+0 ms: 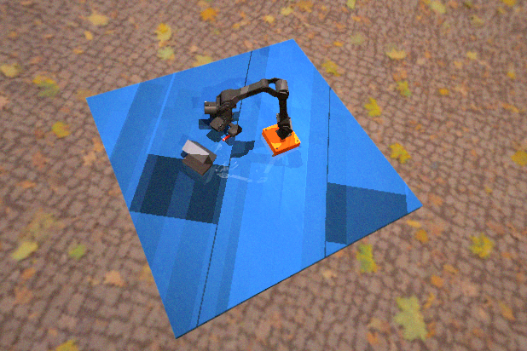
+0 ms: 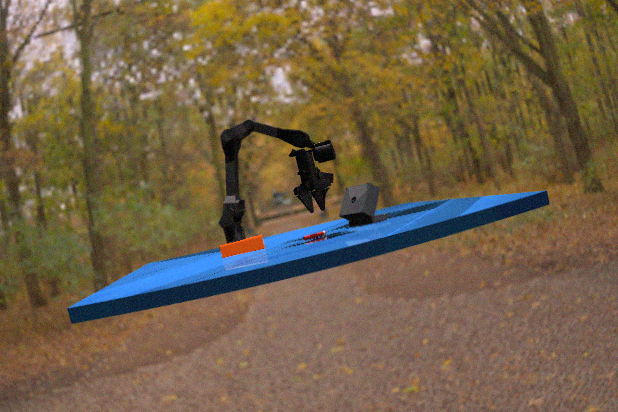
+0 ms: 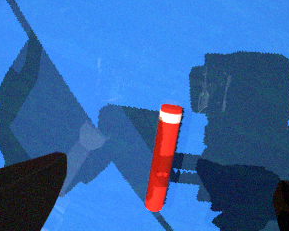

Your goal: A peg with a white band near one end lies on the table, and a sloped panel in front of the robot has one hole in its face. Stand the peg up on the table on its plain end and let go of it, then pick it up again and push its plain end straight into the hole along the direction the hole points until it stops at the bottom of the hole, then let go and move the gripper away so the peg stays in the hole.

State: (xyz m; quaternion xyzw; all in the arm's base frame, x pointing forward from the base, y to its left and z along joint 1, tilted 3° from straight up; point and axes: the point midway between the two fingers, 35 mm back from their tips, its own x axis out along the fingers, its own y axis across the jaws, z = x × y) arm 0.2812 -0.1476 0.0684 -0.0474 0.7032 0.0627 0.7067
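The red peg (image 1: pixel 227 137) (image 2: pixel 313 236) (image 3: pixel 163 154) lies flat on the blue table (image 1: pixel 273 228) (image 2: pixel 200 293). Its white band (image 3: pixel 170 117) is near the end at the top of the wrist view, toward the panel; the plain end is at the bottom. My gripper (image 2: pixel 317 210) (image 3: pixel 176 181) is open and empty, pointing down above the peg. In the wrist view the peg shows between the two wide-apart fingers, below them and touching neither. The grey sloped panel (image 1: pixel 199 157) (image 2: pixel 367 205) stands beyond the peg, with its dark hole (image 2: pixel 354 199) in the face toward the arm.
The orange base plate (image 1: pixel 273 145) (image 2: pixel 242 246) carries the arm on the other side of the peg from the panel. The panel stands close to the peg's banded end. Dark shadows of the arm fall on the table around the peg.
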